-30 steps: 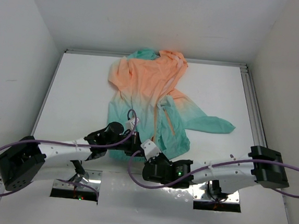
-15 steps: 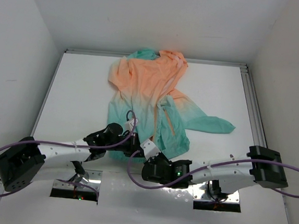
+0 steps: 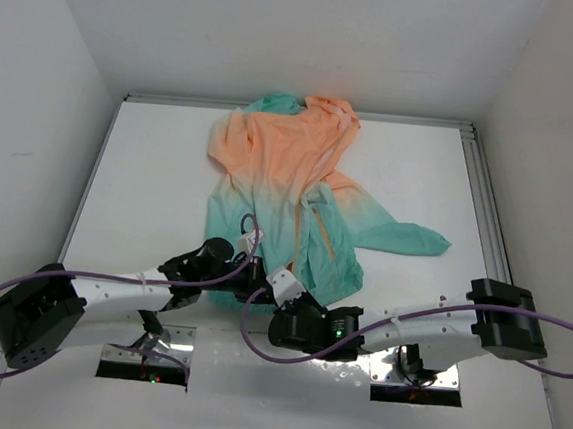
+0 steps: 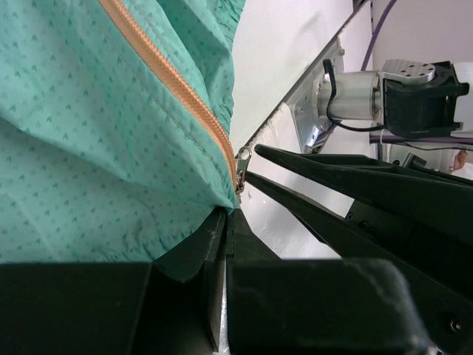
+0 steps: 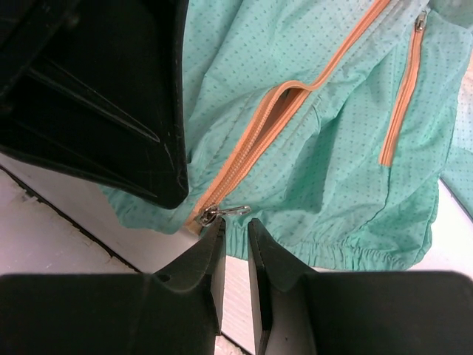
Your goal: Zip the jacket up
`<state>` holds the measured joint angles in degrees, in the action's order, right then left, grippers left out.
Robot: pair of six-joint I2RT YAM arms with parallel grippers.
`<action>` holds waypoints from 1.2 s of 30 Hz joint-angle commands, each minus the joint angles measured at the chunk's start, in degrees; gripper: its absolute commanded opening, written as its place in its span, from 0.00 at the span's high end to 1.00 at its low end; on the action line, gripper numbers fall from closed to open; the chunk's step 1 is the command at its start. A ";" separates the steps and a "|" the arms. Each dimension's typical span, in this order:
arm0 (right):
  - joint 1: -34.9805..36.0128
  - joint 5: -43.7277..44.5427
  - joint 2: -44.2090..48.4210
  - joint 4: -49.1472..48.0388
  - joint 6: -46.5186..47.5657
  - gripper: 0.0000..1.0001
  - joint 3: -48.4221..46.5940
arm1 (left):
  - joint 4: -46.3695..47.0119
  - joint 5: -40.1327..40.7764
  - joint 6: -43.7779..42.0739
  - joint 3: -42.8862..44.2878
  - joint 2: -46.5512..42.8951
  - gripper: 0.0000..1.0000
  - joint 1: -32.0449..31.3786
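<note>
The thin peach-and-teal hooded jacket (image 3: 281, 164) lies on the white desk (image 3: 149, 182). Its silver zipper pull (image 5: 222, 212) is just at 12 o'clock of the right end effector (image 5: 236, 226), whose fingers are slightly apart. The orange zipper (image 5: 273, 118) runs toward 1 o'clock. The left end effector (image 4: 225, 219) seems clamped on the hem.

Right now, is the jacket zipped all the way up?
No, the right wrist view shows the zipper slider down at the teal bottom hem of the jacket.

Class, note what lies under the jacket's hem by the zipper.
Bare white table shows beside the jacket; the left gripper pinches its hem. Beneath the fabric is covered.
</note>
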<state>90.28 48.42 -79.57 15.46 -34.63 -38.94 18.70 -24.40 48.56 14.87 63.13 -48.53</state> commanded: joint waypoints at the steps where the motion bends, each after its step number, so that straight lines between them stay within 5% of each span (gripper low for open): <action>1: 24.59 1.59 -0.06 -2.45 0.35 0.82 -1.76 | 3.10 -0.82 0.57 -0.55 -1.43 1.00 0.63; 12: 24.51 -1.04 2.39 -7.71 1.14 0.82 2.10 | 3.62 -0.73 0.75 -0.90 -1.43 1.00 0.63; 20: 24.42 -1.14 6.79 -7.55 -1.05 0.91 5.44 | 3.89 -0.73 0.49 -1.16 -1.70 1.00 0.63; 23: 24.33 -3.33 15.82 -13.85 -0.97 0.82 12.26 | 5.81 -1.69 0.49 -2.83 -2.31 1.00 0.63; 26: 22.41 -9.90 30.66 -36.29 -0.52 0.66 25.98 | 10.12 -4.07 1.54 -5.73 -2.75 1.00 0.63; 28: 19.59 -12.91 36.91 -41.98 -3.06 0.60 33.36 | 10.22 -3.81 1.63 -6.96 -3.28 1.00 0.63; 32: 19.23 -9.67 45.63 -39.73 -9.04 0.58 34.63 | 10.92 -3.55 1.72 -8.02 -4.16 1.00 0.63; 36: 19.23 -8.44 43.01 -42.61 -13.18 0.58 35.94 | 11.01 -3.46 1.72 -7.84 -4.95 1.00 0.63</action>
<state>90.28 39.22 -35.20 -20.23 -42.76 -3.33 25.39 -26.68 50.04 6.72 59.68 -48.42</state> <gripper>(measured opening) 0.417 0.008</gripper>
